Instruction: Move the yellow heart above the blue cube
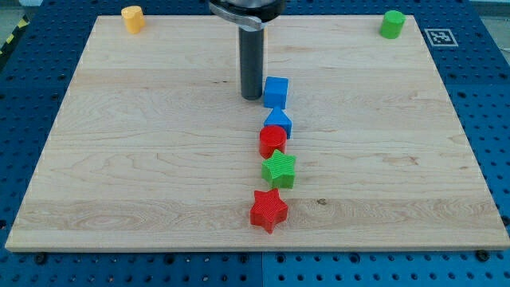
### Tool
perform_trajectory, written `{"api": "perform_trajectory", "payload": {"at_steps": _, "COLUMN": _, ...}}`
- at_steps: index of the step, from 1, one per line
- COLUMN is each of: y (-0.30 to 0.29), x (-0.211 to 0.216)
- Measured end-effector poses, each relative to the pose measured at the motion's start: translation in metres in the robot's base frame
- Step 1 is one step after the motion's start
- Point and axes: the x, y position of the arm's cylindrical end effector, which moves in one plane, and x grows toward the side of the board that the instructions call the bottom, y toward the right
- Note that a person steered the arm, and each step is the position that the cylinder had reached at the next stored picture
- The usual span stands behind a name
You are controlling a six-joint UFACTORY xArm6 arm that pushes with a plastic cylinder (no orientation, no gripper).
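Note:
The yellow heart [132, 18] sits at the board's top left corner. The blue cube [276, 92] stands near the middle of the board, in its upper half. My tip [252, 96] rests on the board right beside the cube's left side, very close or touching. The heart is far to the upper left of both.
Below the cube runs a column of blocks: a second blue block [279, 122], a red round block [272, 142], a green star [280, 170] and a red star [269, 210]. A green cylinder [392, 24] stands at the top right corner. The wooden board [143, 159] lies on a blue pegboard table.

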Motion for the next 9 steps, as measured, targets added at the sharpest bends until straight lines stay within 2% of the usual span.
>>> {"api": "perform_trajectory", "payload": {"at_steps": 1, "y": -0.048, "x": -0.024}}
{"api": "perform_trajectory", "payload": {"at_steps": 4, "y": -0.270, "x": -0.119}}
{"api": "perform_trajectory", "payload": {"at_steps": 5, "y": -0.273, "x": -0.183}}
{"api": "perform_trajectory", "payload": {"at_steps": 6, "y": -0.266, "x": -0.198}}
{"api": "perform_trajectory", "payload": {"at_steps": 8, "y": -0.202, "x": -0.197}}
{"api": "perform_trajectory", "payload": {"at_steps": 9, "y": -0.196, "x": -0.195}}
